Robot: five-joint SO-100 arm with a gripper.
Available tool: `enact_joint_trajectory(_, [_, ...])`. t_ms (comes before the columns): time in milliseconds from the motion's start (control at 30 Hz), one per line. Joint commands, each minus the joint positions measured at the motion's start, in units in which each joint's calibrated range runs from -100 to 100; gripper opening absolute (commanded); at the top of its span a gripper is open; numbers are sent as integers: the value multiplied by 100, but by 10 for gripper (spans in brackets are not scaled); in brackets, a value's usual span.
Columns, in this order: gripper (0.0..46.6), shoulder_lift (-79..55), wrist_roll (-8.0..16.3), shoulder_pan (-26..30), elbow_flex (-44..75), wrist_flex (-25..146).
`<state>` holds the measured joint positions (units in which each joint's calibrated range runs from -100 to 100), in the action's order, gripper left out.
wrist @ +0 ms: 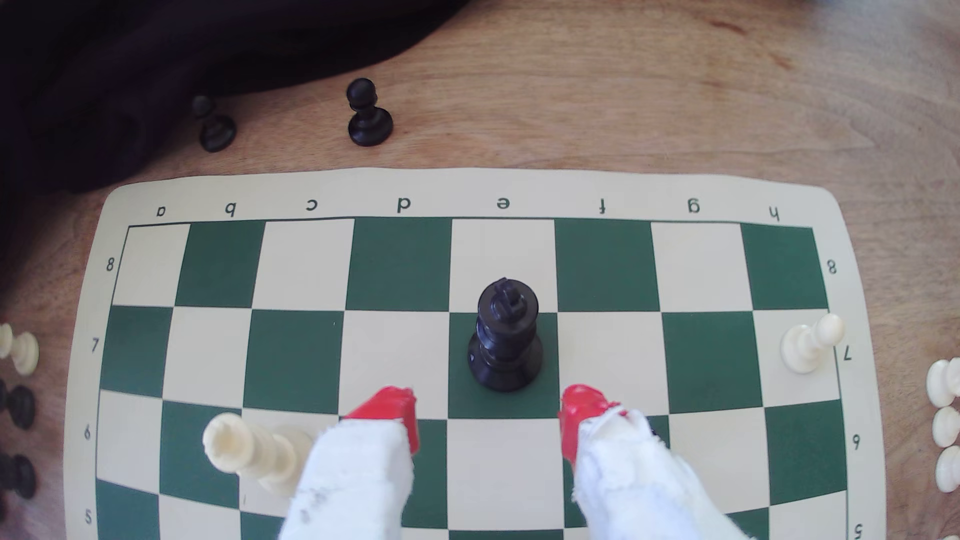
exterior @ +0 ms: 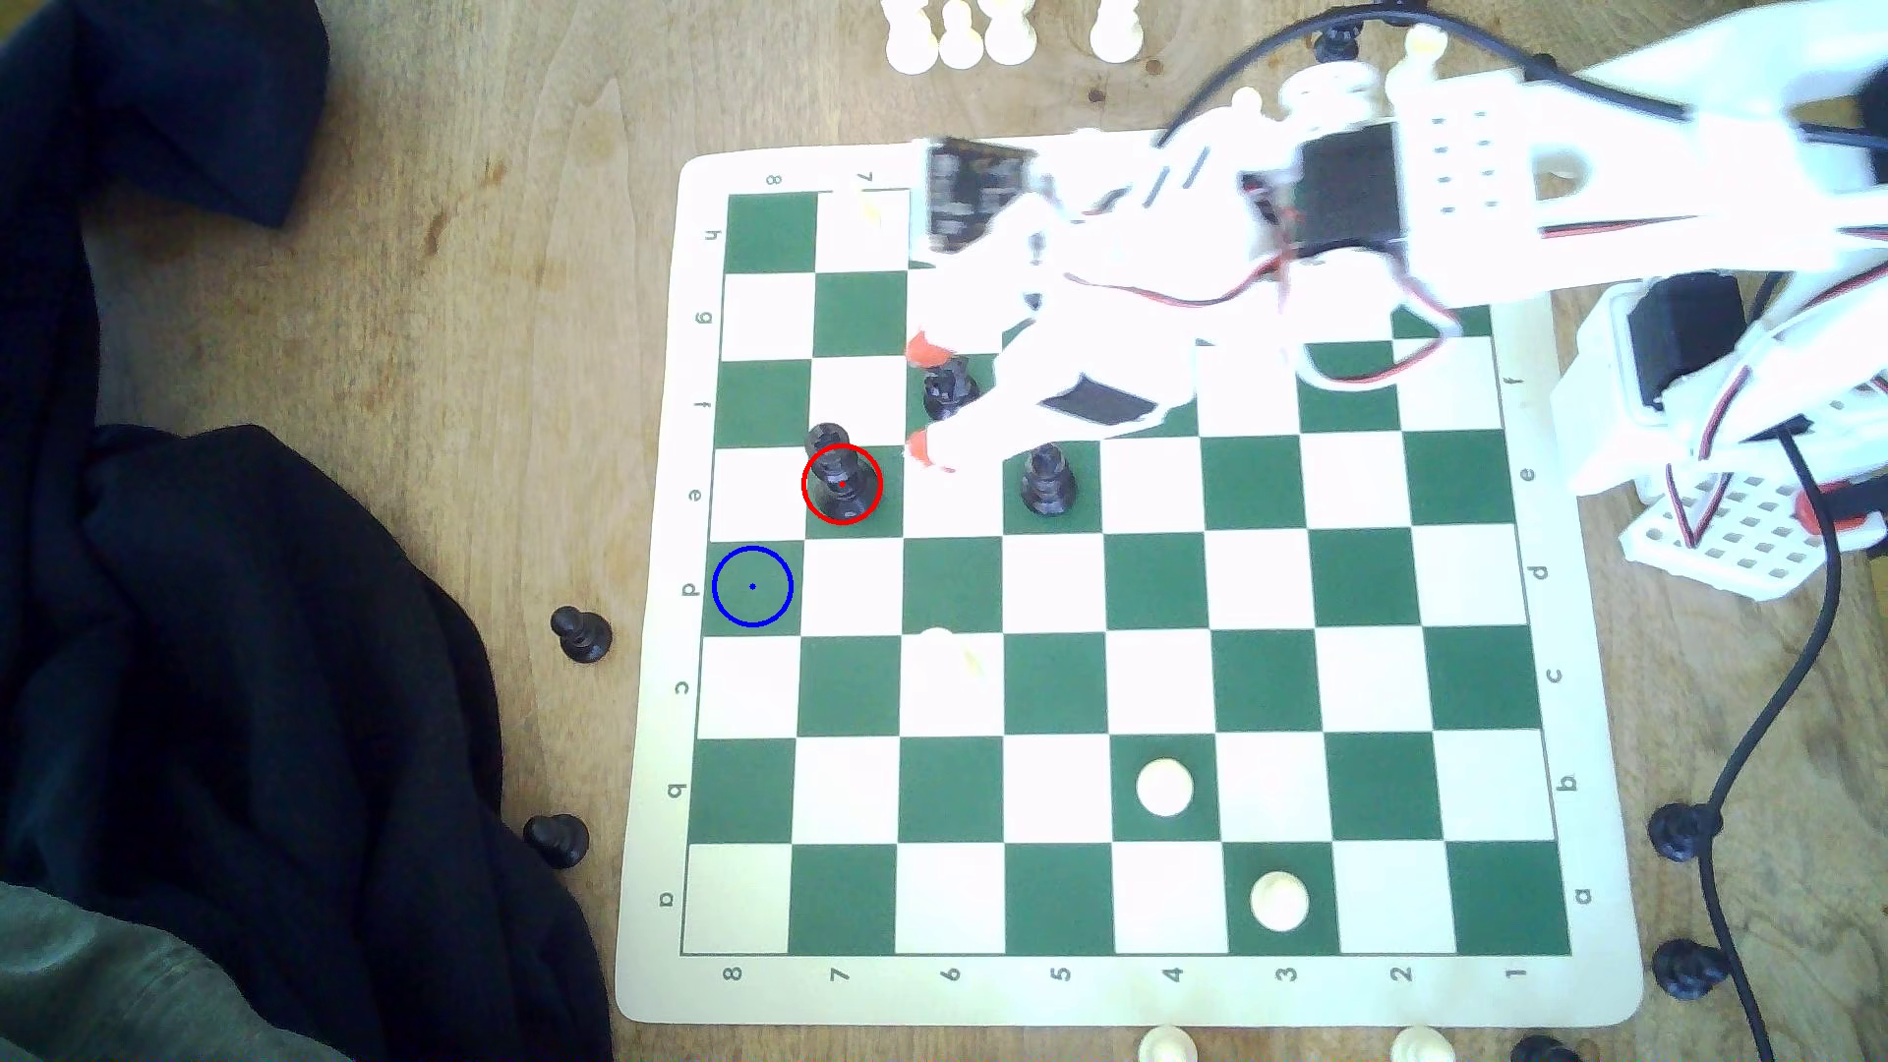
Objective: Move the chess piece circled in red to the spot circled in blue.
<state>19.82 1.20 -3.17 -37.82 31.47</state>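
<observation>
The chess piece [exterior: 841, 482], a tall black piece with a cross on top, stands upright on the red-ringed green square; in the wrist view the chess piece [wrist: 504, 337] is just ahead of my fingers. The spot [exterior: 753, 586] is the blue-ringed green square diagonally beside it, at the board's edge on the exterior view's left, and in the wrist view the spot [wrist: 400, 265] is bare. My gripper [exterior: 925, 398] is open, its red fingertips [wrist: 395, 410] about one square short of the piece and holding nothing.
A black piece [exterior: 948, 388] stands close by my fingers and another [exterior: 1047, 480] two squares to the exterior view's right of the chess piece. A white piece [wrist: 254, 451] stands beside one finger. Two black pawns [exterior: 580, 633] and a dark cloth [exterior: 255, 664] sit off the board.
</observation>
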Motion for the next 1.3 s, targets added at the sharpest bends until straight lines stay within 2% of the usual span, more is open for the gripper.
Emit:
enact_joint_trajectory(0, [158,-292,254,47,727,-117])
enact_joint_trajectory(333, [174,-1005,288,39,963,-535])
enact_joint_trajectory(1267, [164,-2083,293,-62,1162,-1714])
